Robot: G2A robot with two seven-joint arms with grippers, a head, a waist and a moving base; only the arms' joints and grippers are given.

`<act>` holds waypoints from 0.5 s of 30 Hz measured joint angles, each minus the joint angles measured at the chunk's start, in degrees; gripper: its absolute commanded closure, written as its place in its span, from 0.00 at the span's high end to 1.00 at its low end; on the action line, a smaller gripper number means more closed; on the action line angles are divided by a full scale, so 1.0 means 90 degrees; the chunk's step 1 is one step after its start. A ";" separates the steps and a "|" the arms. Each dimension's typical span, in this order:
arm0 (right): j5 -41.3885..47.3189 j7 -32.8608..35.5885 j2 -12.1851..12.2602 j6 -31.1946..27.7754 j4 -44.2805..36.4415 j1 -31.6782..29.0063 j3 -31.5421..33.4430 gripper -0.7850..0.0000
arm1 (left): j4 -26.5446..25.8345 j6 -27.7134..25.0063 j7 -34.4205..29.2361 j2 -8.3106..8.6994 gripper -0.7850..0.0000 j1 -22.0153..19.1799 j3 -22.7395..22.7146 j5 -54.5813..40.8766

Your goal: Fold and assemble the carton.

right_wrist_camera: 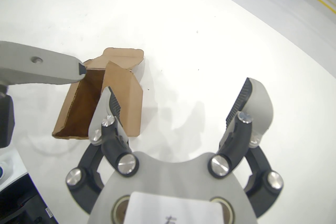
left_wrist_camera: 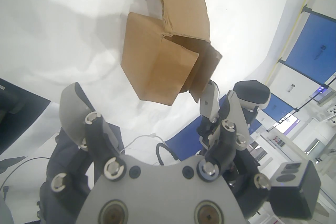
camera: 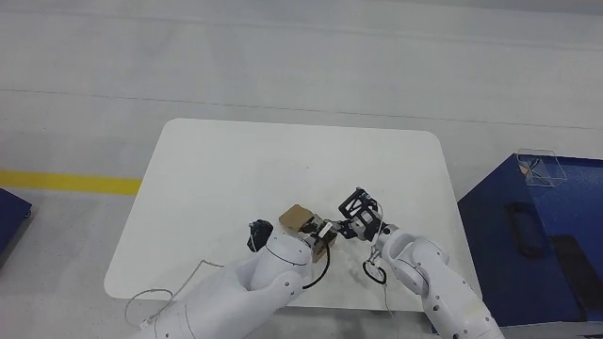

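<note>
**Handling a half-folded carton near the table's front edge**

Lying on its side on the white table [camera: 283, 155], toward the robot's edge and between the two arms, the carton [camera: 298, 217] is plain brown corrugated cardboard. It is matte and creased into a slanted tube. One end gapes open to a dark inside, and a rounded flap sticks out at the far end. Some cut edges look ragged.

It is probably very light and likely to slide on the smooth tabletop if pushed from one side only. The panels should stay stiff while the scored creases give easily, and a hard pinch could crush the fluting. The rim of the open mouth and the flat side panels look like the best places to take hold.

The left gripper [left_wrist_camera: 141, 93] is spread wide and clamps nothing, with its fingertips clear of the carton. The right gripper [right_wrist_camera: 179, 93] is likewise wide open and empty, with one finger close beside a side panel; I cannot tell whether it touches.
</note>
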 measured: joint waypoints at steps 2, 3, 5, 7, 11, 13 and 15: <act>-0.0058 0.0030 -0.0014 0.0006 0.0032 0.0029 -0.0057 1.00 | -0.0173 -0.0081 0.0083 0.0167 1.00 0.0025 0.0122 -0.0123; -0.0086 0.0043 -0.0020 0.0001 0.0049 0.0042 -0.0086 1.00 | -0.0198 -0.0092 0.0095 0.0238 1.00 0.0012 0.0202 -0.0194; -0.0141 0.0062 -0.0037 0.0008 0.0096 0.0074 -0.0148 1.00 | -0.0184 -0.0156 0.0157 0.0388 1.00 -0.0108 0.0435 -0.0369; -0.0197 0.0080 -0.0055 0.0035 0.0149 0.0117 -0.0207 1.00 | -0.0253 -0.0298 0.0298 0.0497 1.00 -0.0286 0.0679 -0.0685; -0.0232 0.0130 -0.0086 0.0083 0.0219 0.0185 -0.0280 1.00 | -0.0244 -0.0647 0.0645 0.0636 1.00 -0.0803 0.1255 -0.1514; -0.0253 0.0149 -0.0098 0.0109 0.0238 0.0214 -0.0296 1.00 | -0.0187 -0.0807 0.0806 0.0673 1.00 -0.1185 0.1650 -0.2090; -0.0272 0.0160 -0.0105 0.0125 0.0246 0.0235 -0.0297 1.00 | -0.0097 -0.0908 0.0907 0.0678 1.00 -0.1540 0.1997 -0.2608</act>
